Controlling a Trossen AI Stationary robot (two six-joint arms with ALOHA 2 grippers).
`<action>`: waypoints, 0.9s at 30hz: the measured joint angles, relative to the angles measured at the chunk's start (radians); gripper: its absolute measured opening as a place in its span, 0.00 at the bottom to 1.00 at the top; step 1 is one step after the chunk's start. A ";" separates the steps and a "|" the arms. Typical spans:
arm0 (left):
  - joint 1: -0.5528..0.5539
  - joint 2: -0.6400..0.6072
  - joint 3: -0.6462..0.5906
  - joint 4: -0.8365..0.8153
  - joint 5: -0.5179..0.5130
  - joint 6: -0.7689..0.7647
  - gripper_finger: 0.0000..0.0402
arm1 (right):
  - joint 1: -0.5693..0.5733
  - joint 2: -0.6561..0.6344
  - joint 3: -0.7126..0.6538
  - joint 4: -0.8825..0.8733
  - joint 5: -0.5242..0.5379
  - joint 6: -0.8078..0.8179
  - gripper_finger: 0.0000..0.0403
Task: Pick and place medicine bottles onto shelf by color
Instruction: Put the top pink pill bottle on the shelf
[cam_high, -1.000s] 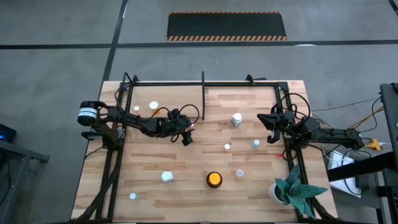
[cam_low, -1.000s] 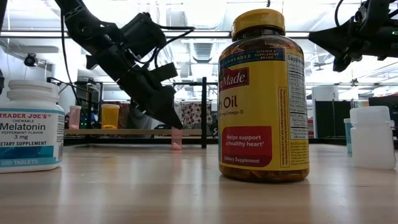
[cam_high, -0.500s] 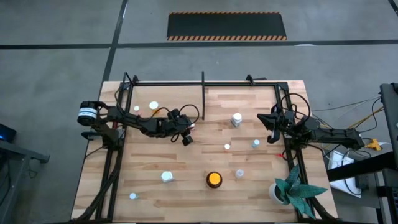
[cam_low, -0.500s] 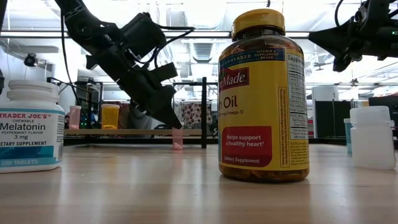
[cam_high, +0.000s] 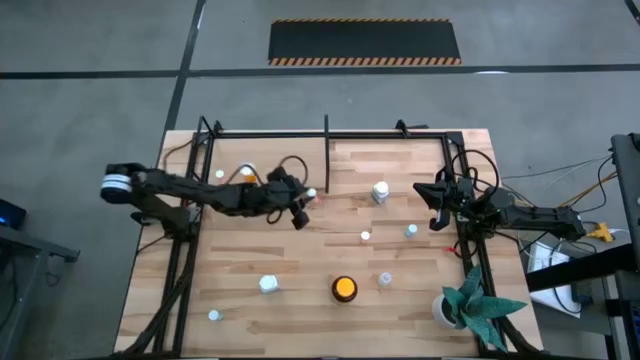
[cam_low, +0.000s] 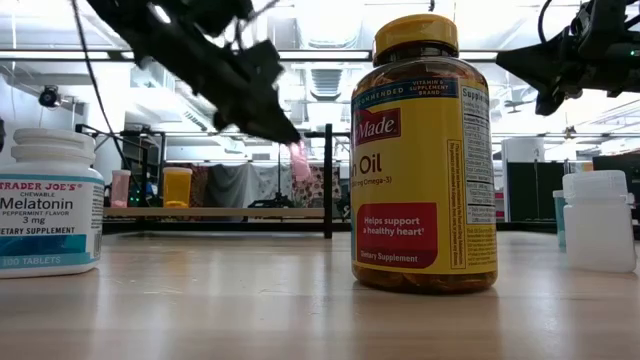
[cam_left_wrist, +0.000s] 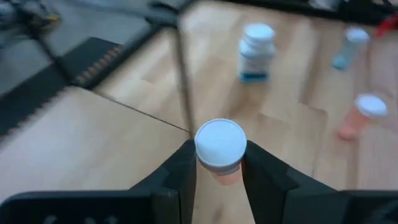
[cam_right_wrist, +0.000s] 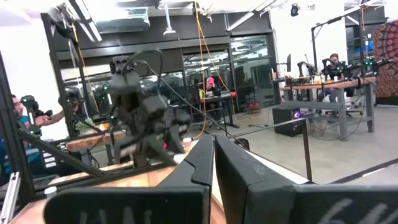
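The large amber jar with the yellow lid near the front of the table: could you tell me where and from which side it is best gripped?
Probably from straight above, jaws closing across the yellow lid of the amber jar. It stands upright, and the lid is narrower than the wide body, which may be too broad for the fingers. The table around it is bare, so either arm could descend freely.

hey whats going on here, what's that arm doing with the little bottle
The left gripper has closed on a small pink bottle with a white cap and holds it in the air above the wooden table, near the shelf's black divider post. The right gripper is shut and empty, waiting at the table's right side. Other bottles stand on the table, among them a big amber jar with a yellow lid and a white melatonin bottle.
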 joint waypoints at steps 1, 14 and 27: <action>0.010 -0.029 0.000 -0.020 -0.018 0.001 0.23 | 0.000 0.000 0.000 0.000 0.000 0.000 0.02; 0.244 -0.264 0.000 -0.234 -0.074 0.000 0.23 | 0.000 0.000 0.000 0.000 0.000 0.000 0.02; 0.393 0.033 0.120 -0.128 -0.043 0.042 0.23 | 0.000 0.000 0.000 0.000 0.008 -0.026 0.02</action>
